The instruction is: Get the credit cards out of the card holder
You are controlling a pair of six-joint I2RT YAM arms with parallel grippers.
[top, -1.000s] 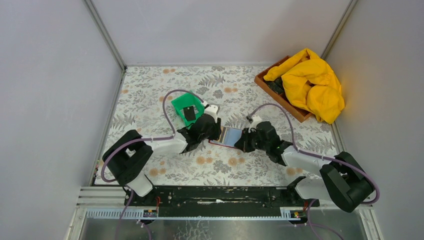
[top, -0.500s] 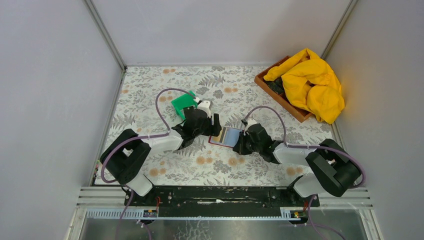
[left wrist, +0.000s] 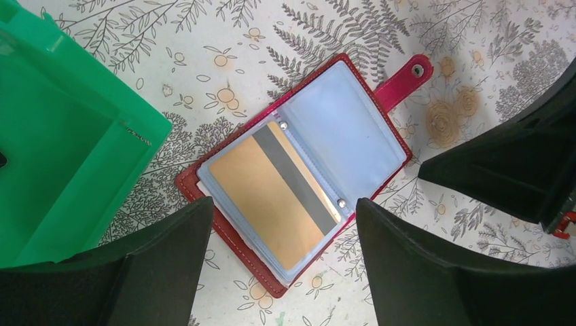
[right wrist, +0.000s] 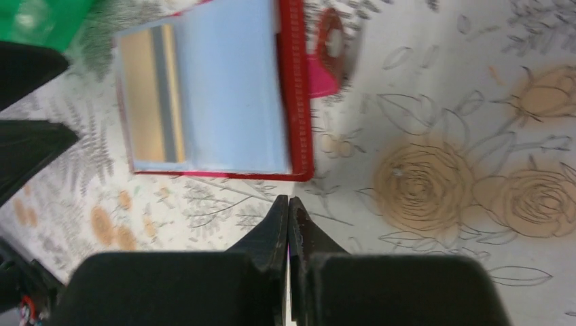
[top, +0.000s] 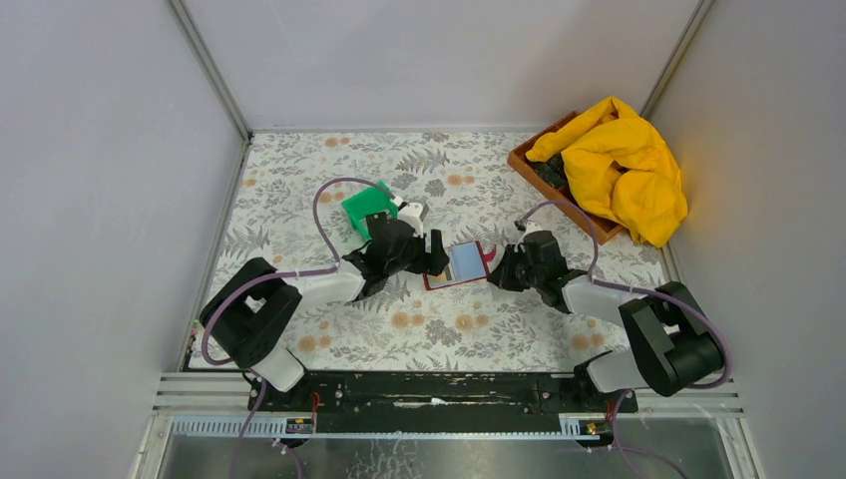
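Note:
The dark red card holder [left wrist: 238,246] lies open on the floral table, its pale blue sleeves [left wrist: 346,129] facing up. A gold-tan credit card with a grey stripe [left wrist: 268,197] sits in the left sleeve. My left gripper [left wrist: 282,204] hovers open just above that card, one finger on each side, holding nothing. In the right wrist view the card holder [right wrist: 231,95] lies just beyond my right gripper [right wrist: 288,200], which is shut and empty, low over the table near the holder's red edge. From above, the card holder [top: 461,264] lies between the left gripper [top: 431,256] and the right gripper [top: 499,267].
A green plastic bin [top: 361,206] stands just behind the left gripper, close to the holder's left side [left wrist: 61,156]. A wooden tray [top: 527,165] with a yellow cloth [top: 624,165] sits at the back right. Grey walls enclose the table.
The left gripper has opened wide over the holder. The right gripper has drawn back to the right, off the holder, which has turned slightly so its snap tab shows.

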